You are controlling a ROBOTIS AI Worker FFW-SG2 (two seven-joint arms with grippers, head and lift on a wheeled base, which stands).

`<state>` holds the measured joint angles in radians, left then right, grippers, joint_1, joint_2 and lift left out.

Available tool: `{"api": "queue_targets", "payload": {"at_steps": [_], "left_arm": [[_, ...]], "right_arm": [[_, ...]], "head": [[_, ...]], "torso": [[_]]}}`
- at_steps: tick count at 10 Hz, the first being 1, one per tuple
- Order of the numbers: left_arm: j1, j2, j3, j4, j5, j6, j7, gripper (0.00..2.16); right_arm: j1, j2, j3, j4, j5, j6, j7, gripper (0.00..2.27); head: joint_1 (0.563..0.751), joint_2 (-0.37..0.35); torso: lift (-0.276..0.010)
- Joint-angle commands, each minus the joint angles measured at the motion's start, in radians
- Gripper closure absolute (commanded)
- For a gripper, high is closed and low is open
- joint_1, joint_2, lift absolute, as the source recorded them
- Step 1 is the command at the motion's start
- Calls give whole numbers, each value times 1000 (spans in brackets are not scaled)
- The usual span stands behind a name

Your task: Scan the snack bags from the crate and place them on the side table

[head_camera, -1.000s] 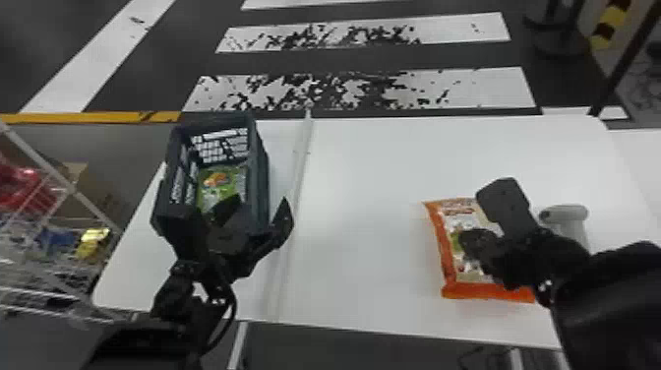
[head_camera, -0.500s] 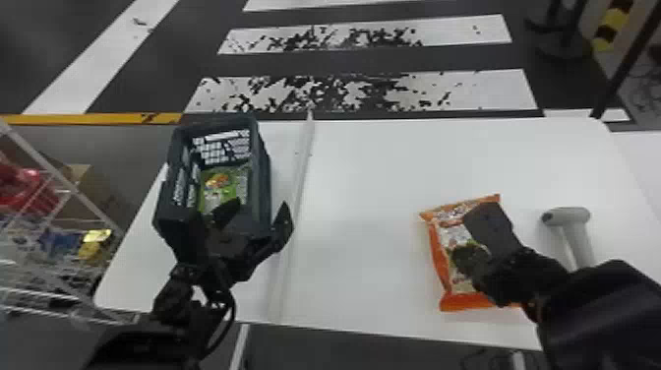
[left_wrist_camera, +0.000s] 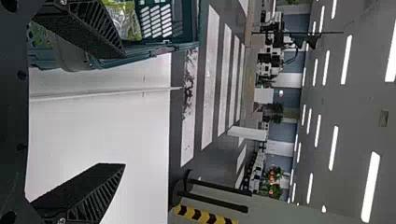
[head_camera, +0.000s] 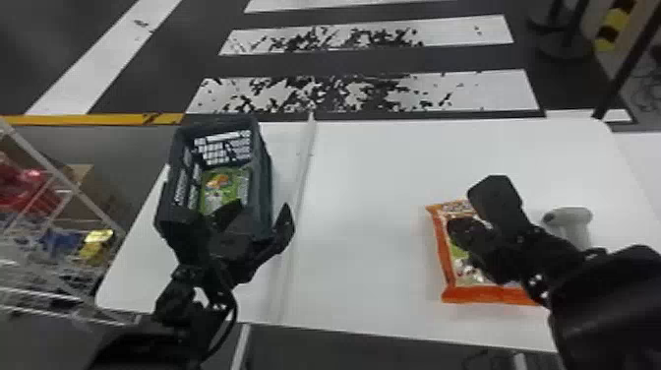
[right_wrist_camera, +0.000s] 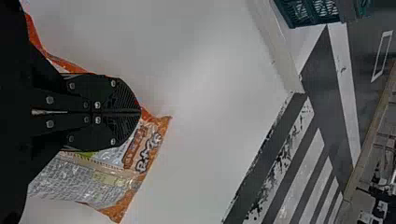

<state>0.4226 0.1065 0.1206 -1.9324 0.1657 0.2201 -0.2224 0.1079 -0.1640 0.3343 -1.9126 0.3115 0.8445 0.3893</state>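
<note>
The left gripper (head_camera: 260, 211) stands open at the near end of the dark crate (head_camera: 264, 182), in which a green snack bag (head_camera: 219, 189) lies. The left wrist view has this gripper (left_wrist_camera: 124, 110) with its fingers wide apart, one over the crate's rim (left_wrist_camera: 140, 55) near the green bag (left_wrist_camera: 128, 21). Above the orange snack bag (head_camera: 445, 261), flat on the white table, is the right gripper (head_camera: 460, 231). In the right wrist view this gripper (right_wrist_camera: 140, 112) has its fingers pressed together over the orange bag (right_wrist_camera: 152, 135), covering its middle. A pale handheld scanner (head_camera: 570, 216) is beside the right arm.
A raised strip (head_camera: 302, 172) runs across the white table (head_camera: 374, 197), between the crate and the orange bag. Left of the table stands a wire rack (head_camera: 74, 189) with red, blue and yellow packages. Posts with round bases (head_camera: 563, 46) stand on the floor at the far right.
The right gripper dipped toward the table's near edge and came back up, ending slightly farther left over the orange bag. The left gripper has stayed by the crate.
</note>
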Motion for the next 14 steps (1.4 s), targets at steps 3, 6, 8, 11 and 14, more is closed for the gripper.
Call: {"api": "queue_targets", "payload": {"at_steps": [3,6,8,11,14], "left_arm": [[1,-4,1,0,0,-3,0,36],[2,-2,1,-2,0,0,0,36],[2,-2,1,0,0,0,0,36],[2,-4,1,0,0,0,0,36],[2,-2,1,0,0,0,0,39]], "right_arm": [[-30,17,51,75,-17,-44,-3,2263],[-128,31,71,237,-6,-63,-4,2263],[-165,41,74,305,9,-66,-7,2263],[-180,41,71,328,23,-75,-9,2263],[-198,41,71,359,35,-75,-12,2263]], "head": [[695,213],[695,225],[695,218],[695,204],[695,194]], "torso": [[-50],[-50],[-50],[-50],[-50]]}}
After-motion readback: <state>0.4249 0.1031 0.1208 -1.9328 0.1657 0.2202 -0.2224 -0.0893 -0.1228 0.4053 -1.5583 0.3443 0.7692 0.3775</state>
